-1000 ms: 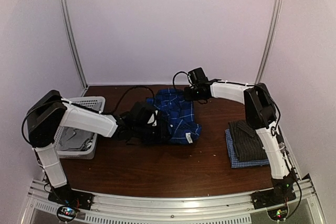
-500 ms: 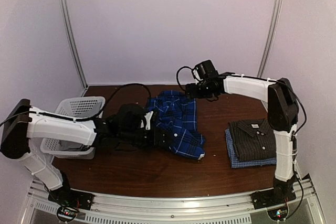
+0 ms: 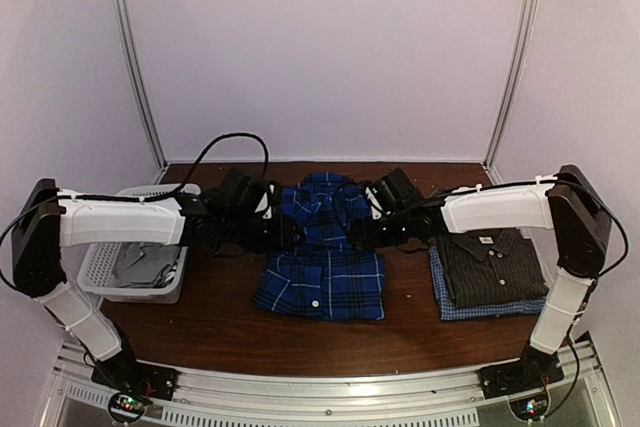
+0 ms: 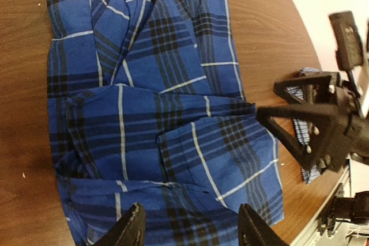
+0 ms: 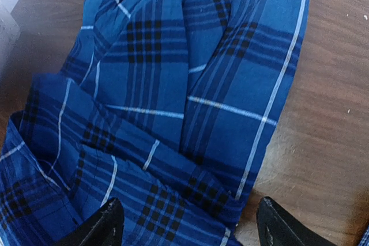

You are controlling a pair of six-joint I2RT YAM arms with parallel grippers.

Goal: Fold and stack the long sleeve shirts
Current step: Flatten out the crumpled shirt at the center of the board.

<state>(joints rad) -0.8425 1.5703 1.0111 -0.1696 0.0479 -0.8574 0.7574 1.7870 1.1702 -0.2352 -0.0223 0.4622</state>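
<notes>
The blue plaid shirt (image 3: 325, 262) lies folded flat on the table's middle, collar toward the back. My left gripper (image 3: 283, 233) hovers at its left edge, jaws open with nothing between them; the left wrist view has the plaid cloth (image 4: 161, 113) below the open gripper (image 4: 193, 230). At the shirt's right edge my right gripper (image 3: 366, 228) is open too, and plaid cloth (image 5: 173, 84) fills the view under the open gripper (image 5: 190, 229). At the right, the dark grey checked shirt (image 3: 492, 262) lies folded on the pale blue shirt (image 3: 447, 309).
A white mesh basket (image 3: 166, 191) stands at the left edge with grey cloth (image 3: 140, 269) inside. Bare brown tabletop (image 3: 220, 317) runs along the front. Metal posts and pale walls close the back and sides.
Both grippers went from shut to open and let go of the plaid shirt. It was bunched and lifted; it now lies flat and folded, with both arms lowered beside it.
</notes>
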